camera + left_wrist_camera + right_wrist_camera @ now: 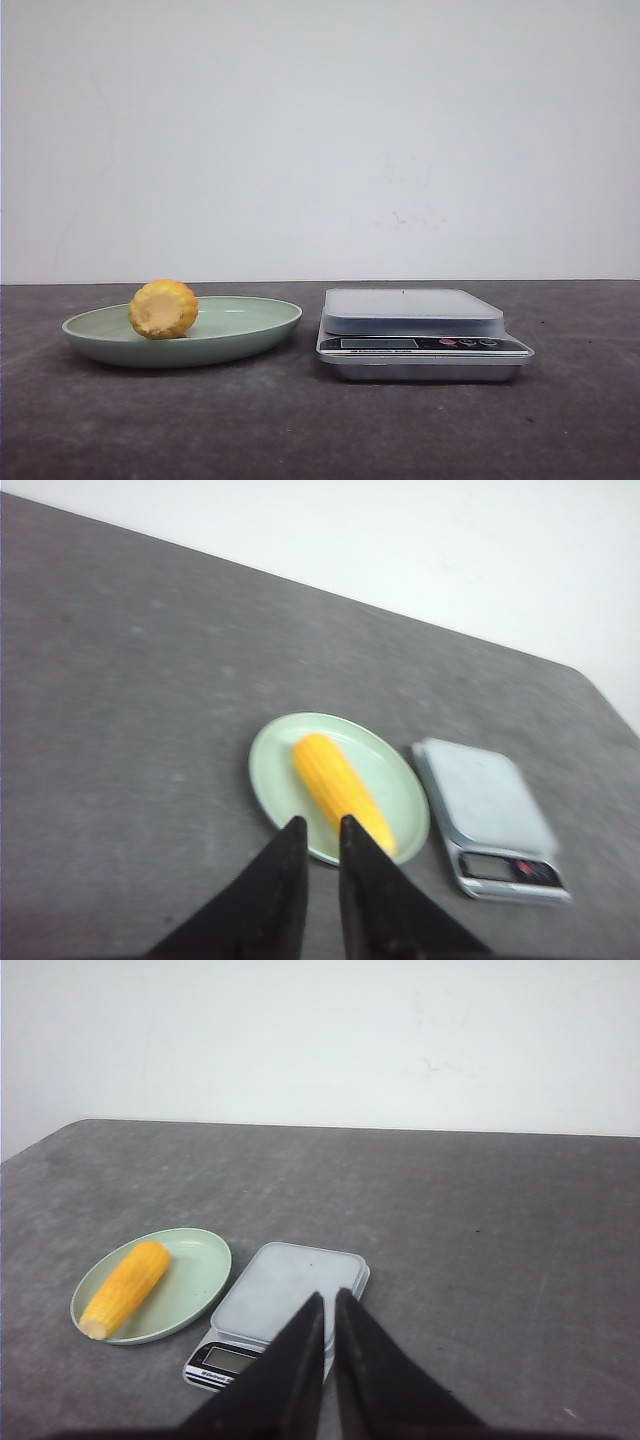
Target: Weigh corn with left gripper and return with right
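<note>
The corn (163, 309) is a yellow cob lying in a pale green plate (255, 333) on the left of the table, its pale cut end facing the front camera. It also shows in the left wrist view (340, 790) and the right wrist view (125, 1288). My left gripper (320, 826) hangs well above the plate's near rim, its fingers nearly together and empty. My right gripper (329, 1298) hangs above the scale (290, 1285), its fingers almost touching and empty. Neither gripper shows in the front view.
A silver digital kitchen scale (415, 312) with a flat pale platform stands just right of the plate (275, 770), its display and buttons facing the front. It shows in the left wrist view (485, 802) too. The table is dark grey, with a white wall behind.
</note>
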